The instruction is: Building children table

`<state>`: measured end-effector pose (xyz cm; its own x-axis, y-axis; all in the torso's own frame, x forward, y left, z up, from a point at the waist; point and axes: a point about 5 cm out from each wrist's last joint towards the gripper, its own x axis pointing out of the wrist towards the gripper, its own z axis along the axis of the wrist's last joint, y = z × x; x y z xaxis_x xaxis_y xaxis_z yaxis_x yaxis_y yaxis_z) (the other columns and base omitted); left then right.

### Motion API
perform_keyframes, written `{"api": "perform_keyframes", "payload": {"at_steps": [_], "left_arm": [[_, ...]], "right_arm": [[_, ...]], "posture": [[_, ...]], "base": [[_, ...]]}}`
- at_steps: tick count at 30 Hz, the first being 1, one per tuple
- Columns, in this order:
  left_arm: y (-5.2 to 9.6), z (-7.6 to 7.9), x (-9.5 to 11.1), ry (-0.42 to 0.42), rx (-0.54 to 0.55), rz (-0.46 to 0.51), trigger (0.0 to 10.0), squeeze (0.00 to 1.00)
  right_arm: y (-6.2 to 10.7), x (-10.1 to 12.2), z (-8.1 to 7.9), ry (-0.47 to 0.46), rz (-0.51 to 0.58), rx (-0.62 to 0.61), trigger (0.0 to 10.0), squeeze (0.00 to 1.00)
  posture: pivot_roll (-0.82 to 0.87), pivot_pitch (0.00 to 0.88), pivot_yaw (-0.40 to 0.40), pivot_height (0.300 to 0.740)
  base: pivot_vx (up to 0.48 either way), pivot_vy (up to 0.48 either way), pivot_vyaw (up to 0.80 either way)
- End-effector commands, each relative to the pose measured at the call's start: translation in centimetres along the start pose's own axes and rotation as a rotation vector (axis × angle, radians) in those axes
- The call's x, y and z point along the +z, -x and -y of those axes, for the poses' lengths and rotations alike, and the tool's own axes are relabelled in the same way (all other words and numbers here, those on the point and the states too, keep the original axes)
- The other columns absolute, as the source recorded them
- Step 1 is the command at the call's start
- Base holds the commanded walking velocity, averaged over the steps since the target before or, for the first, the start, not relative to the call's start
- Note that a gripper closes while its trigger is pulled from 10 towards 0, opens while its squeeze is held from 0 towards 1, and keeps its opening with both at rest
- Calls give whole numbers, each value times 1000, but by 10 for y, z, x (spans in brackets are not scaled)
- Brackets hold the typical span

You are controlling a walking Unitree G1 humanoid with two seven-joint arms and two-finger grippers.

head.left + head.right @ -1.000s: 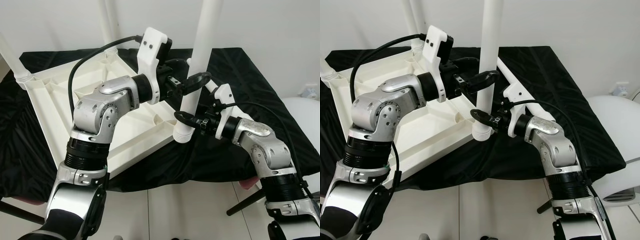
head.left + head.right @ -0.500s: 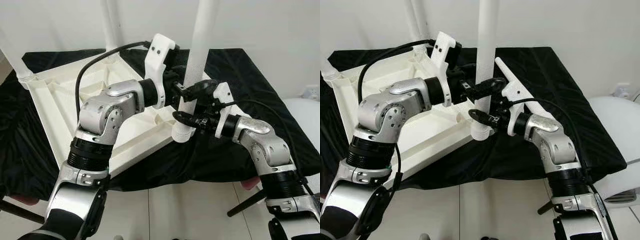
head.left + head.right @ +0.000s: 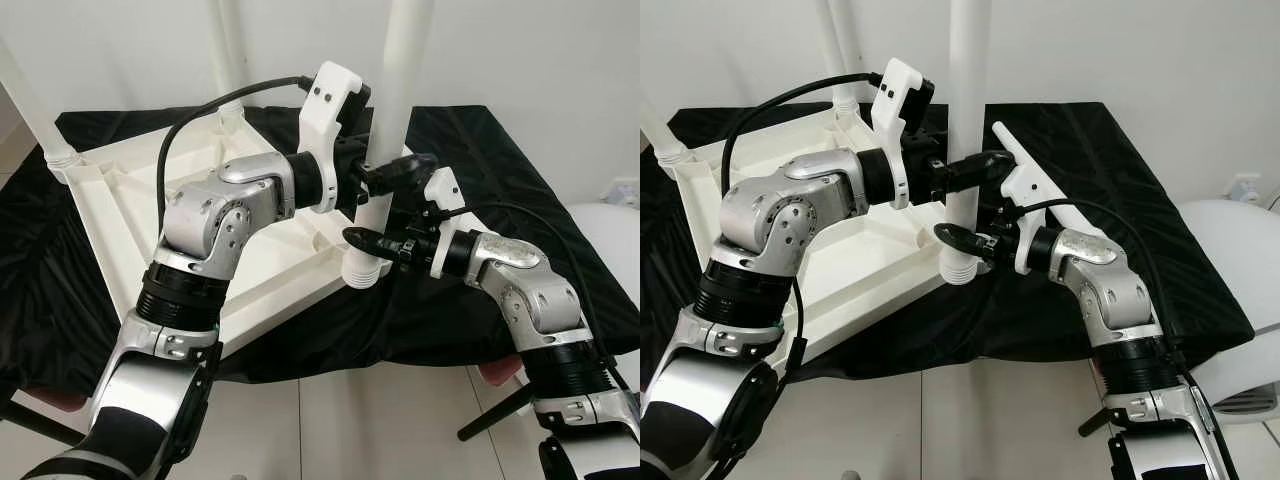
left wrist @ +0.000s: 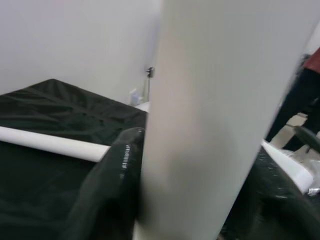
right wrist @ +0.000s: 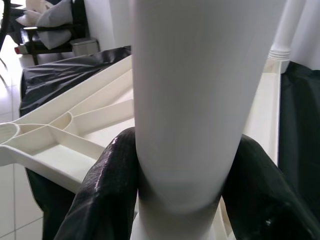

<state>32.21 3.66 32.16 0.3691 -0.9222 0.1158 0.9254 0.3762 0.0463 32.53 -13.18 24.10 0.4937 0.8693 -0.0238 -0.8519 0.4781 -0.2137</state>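
Right gripper [image 3: 372,240] is clamped round the white leg [image 3: 385,150] low down, just above the ribbed threaded end [image 3: 362,271]; in the right wrist view a black finger [image 5: 102,187] presses on each side of the tube. Left gripper [image 3: 395,175] is closed on the same leg just above the right one, its fingers [image 4: 107,182] wrapped against the tube. Both arms have it, the grips stacked, near each other but apart.

Leg stands upright, long axis vertical, running up past both grippers. Its threaded end sits directly below the right gripper, at the near corner of the upside-down white tabletop [image 3: 130,215]; can't tell if it is seated in the corner socket or only resting at it. Likely step: screwing or pressing this leg into that corner, so the coming move goes straight down along the leg's axis and it has to stay vertical.

Beyond the left gripper, two more legs [image 3: 35,110] already stand in the far corners. The tabletop lies on a bench under a black cloth [image 3: 480,150]. One loose white tube [image 3: 1065,210] lies flat on the cloth behind the right arm.

No brands, labels or writing readable.
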Motion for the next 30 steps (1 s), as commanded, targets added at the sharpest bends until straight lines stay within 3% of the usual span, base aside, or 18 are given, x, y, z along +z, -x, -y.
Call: {"api": "perform_keyframes", "payload": {"at_steps": [1,13,14,15,22,23,24,26,30], "left_arm": [[-3,10,4,-12,-141,7,0,0],[-1,4,6,-33,-109,-3,0,0],[-1,3,6,-35,-103,-5,10000,0],[-2,2,6,-35,-95,-4,10000,0],[-2,-2,12,-52,-44,19,10000,0],[-2,-5,14,-58,-19,28,10000,0],[-2,-5,14,-58,-19,28,10000,0],[-1,-10,20,-78,33,48,10000,0],[0,-12,22,-88,57,56,10000,0]], "right_arm": [[0,2,-1,14,7,9,10000,0],[2,2,2,-5,21,-13,10000,0],[2,1,3,-10,25,-20,10000,678],[2,1,3,-17,29,-28,10000,1000],[0,1,6,-29,55,-82,10000,1000],[-2,2,5,-34,65,-98,10000,894],[-2,2,5,-34,65,-98,10000,894],[-8,4,1,-48,96,-128,10000,0],[-11,5,-1,-52,110,-144,10000,0]], "posture": [[-73,57,25,740],[-71,73,23,740],[-71,73,23,740],[-70,75,21,740],[-70,76,20,740],[-67,75,16,740],[-67,75,16,740],[-66,77,15,740],[-65,77,15,740]], "base": [[0,0,0],[0,0,0],[0,0,0],[0,0,0],[0,0,0],[0,0,0],[0,0,0],[0,0,0],[0,0,0]]}}
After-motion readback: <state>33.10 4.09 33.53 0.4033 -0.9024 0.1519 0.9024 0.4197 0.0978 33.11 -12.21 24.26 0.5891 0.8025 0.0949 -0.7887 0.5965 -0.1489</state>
